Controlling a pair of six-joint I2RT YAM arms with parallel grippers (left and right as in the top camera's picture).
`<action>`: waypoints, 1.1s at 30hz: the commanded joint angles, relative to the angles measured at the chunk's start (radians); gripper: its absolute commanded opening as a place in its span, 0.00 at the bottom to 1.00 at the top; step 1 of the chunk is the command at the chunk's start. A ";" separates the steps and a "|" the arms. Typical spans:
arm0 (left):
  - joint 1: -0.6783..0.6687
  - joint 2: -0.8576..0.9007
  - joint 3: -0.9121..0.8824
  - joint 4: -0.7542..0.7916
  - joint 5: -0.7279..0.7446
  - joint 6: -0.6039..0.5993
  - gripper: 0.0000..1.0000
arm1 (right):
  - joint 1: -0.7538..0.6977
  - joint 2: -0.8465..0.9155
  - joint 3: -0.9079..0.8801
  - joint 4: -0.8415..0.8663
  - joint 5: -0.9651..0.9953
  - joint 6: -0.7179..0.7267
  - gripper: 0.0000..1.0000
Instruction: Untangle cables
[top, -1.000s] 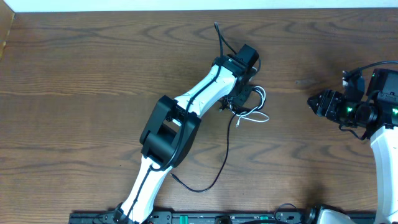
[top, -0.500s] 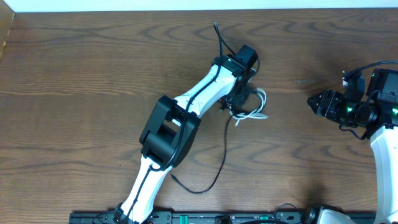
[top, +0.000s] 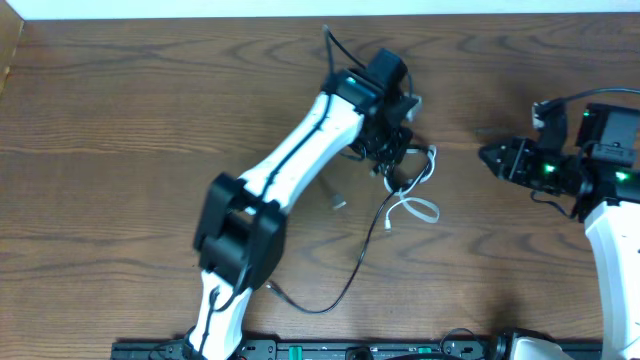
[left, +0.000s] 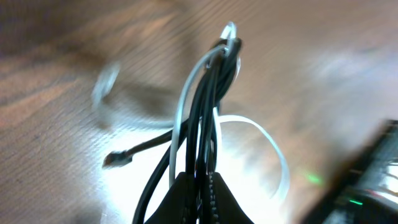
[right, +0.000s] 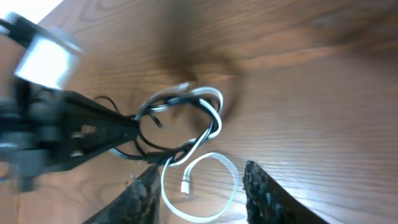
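My left gripper (top: 392, 148) is shut on the tangled cables and holds them well above the table. In the left wrist view its jaws (left: 202, 177) pinch black strands and one white strand that rise to a knot (left: 227, 45). The white cable (top: 418, 207) hangs out in a loop to the lower right. The black cable (top: 358, 260) trails down toward the near edge. My right gripper (top: 486, 156) stands open to the right of the tangle, apart from it. In the right wrist view its fingers (right: 200, 169) frame the white loop (right: 233, 180) and a white plug (right: 186, 185).
Dark wooden table (top: 120, 120). The left arm's white links and black elbow (top: 235, 235) lie diagonally across the middle. A black rail (top: 330, 350) runs along the near edge. The right arm's base (top: 615, 260) stands at the near edge, right of the middle.
The left gripper closed on the tangle and moved up and back with it, drawing the white loop out to the lower right. The right gripper moved left toward the tangle and narrowed.
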 joint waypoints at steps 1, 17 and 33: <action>0.035 -0.055 0.025 -0.003 0.165 -0.011 0.08 | 0.061 0.001 -0.002 0.024 -0.039 0.008 0.48; 0.121 -0.057 0.025 -0.003 0.478 -0.014 0.07 | 0.250 0.119 -0.002 0.144 0.183 0.254 0.57; 0.179 -0.057 0.025 0.051 0.454 -0.033 0.07 | 0.219 0.293 -0.002 0.022 0.560 0.477 0.01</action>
